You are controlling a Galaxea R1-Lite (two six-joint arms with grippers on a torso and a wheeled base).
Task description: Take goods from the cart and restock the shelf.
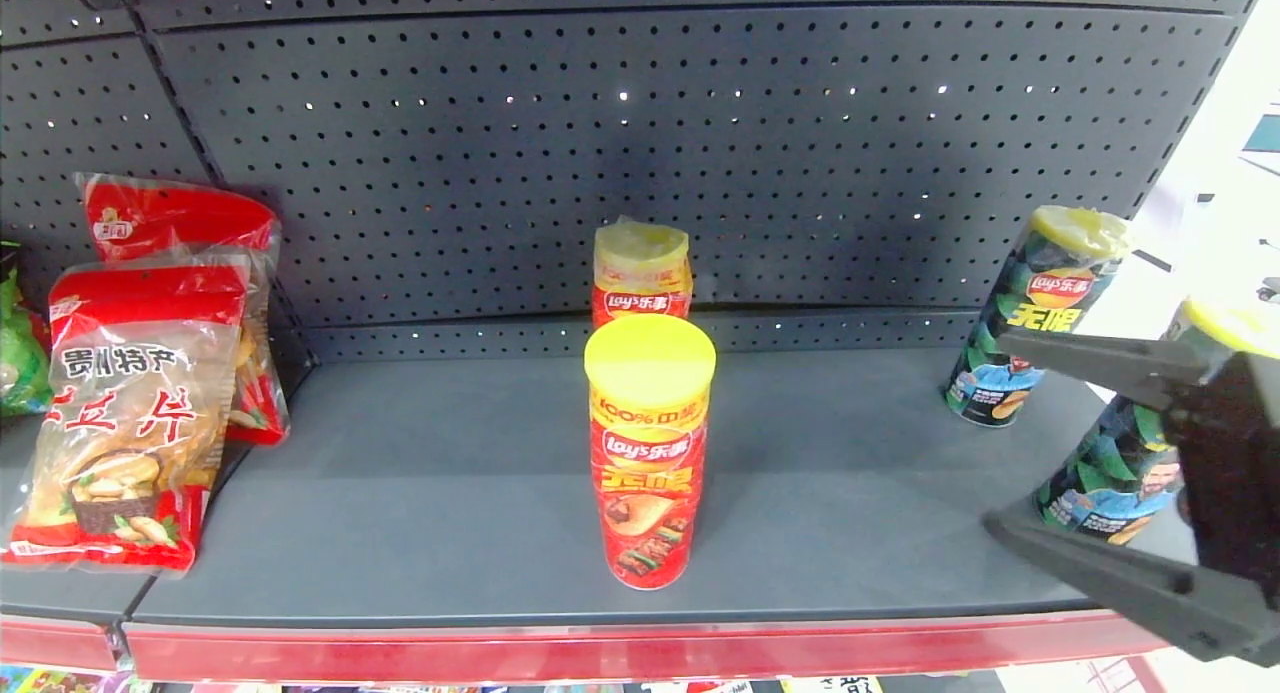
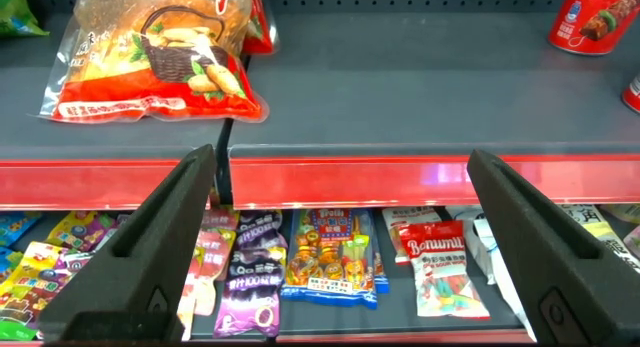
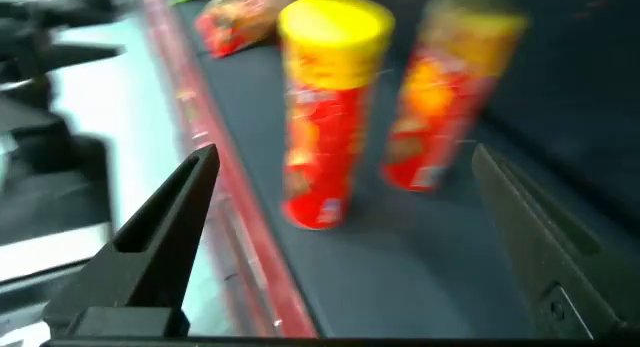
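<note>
Right gripper [image 1: 993, 431], jaws spread and empty, hangs at the right end of the shelf [image 1: 400, 493], just beside the front green can [image 1: 1105, 478]. A second green can [image 1: 1030, 313] stands behind it, and two red cans [image 1: 648, 453] stand mid-shelf. Left gripper [image 2: 340, 155], jaws likewise spread, sits below the shelf lip. Judged best: draw the right arm straight outward, clear of the front green can, then go to the cart.

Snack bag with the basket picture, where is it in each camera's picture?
Head view: snack bag on the shelf, far left.
Left wrist view: snack bag just behind the red shelf edge.
Right wrist view: blurred snack bag far beyond the yellow-lidded can.
Shared landmark: the red shelf edge.
</note>
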